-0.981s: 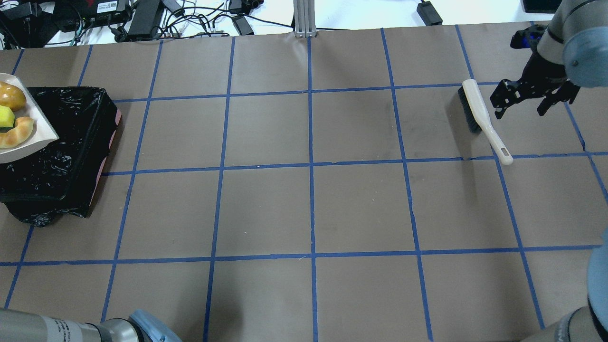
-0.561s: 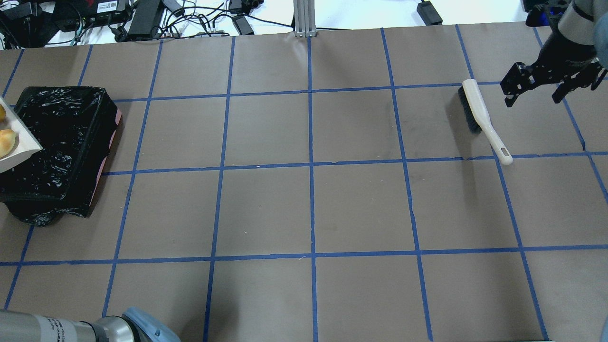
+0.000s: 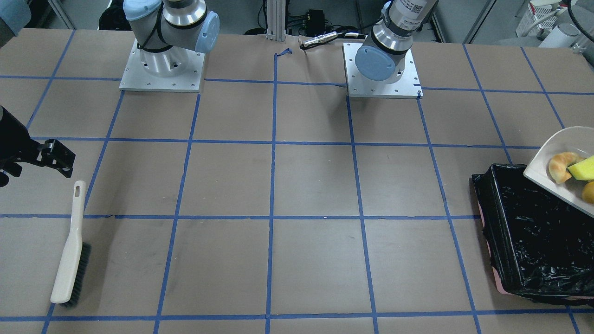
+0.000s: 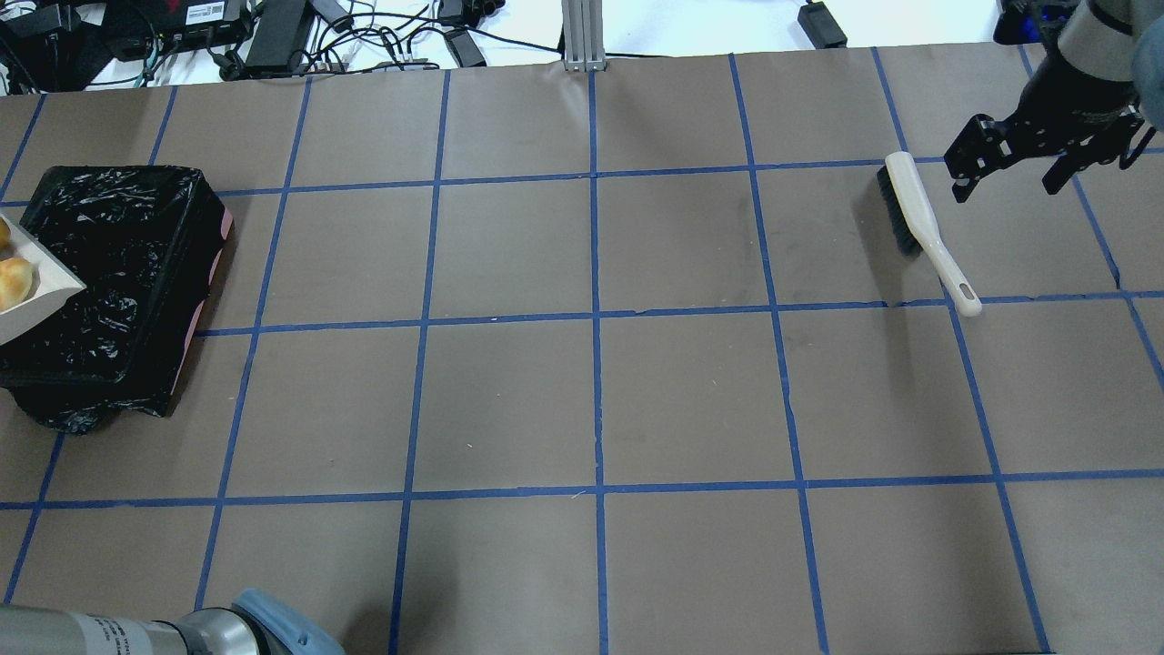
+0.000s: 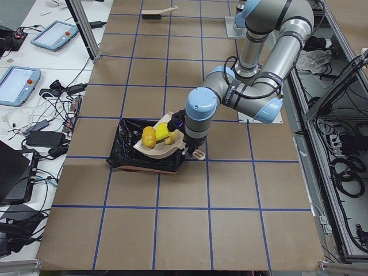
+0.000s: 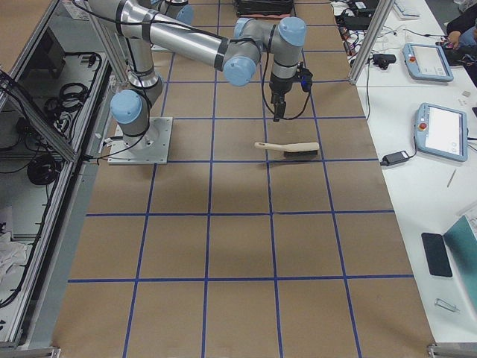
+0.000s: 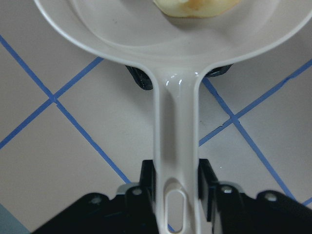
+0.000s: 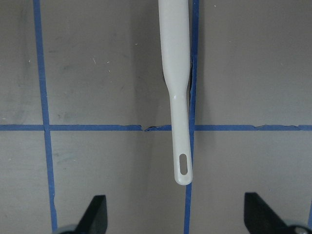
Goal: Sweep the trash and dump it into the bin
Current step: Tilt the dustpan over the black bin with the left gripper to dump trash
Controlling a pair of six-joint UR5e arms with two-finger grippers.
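My left gripper (image 7: 176, 180) is shut on the handle of the cream-white dustpan (image 3: 552, 169). It holds the pan above the near edge of the bin (image 3: 533, 232), a box lined with black plastic. In the pan lie the pale croissant (image 3: 560, 165), the yellow sponge (image 3: 584, 168) and the golden roll (image 3: 589, 191). In the overhead view only a corner of the pan (image 4: 41, 296) shows over the bin (image 4: 118, 264). My right gripper (image 4: 1008, 186) is open and empty, raised just beyond the brush (image 4: 923, 227), whose handle (image 8: 178, 97) lies on the table.
The brush (image 3: 69, 250) lies at the far right of the table by a blue tape line. Cables and power supplies (image 4: 273, 36) sit beyond the table's far edge. Both arm bases (image 3: 162, 65) stand at my side of the table.
The dustpan with the trash has shifted left, mostly out of the overhead view. My right gripper has drawn back and away from the brush, still open. The brush has not moved.
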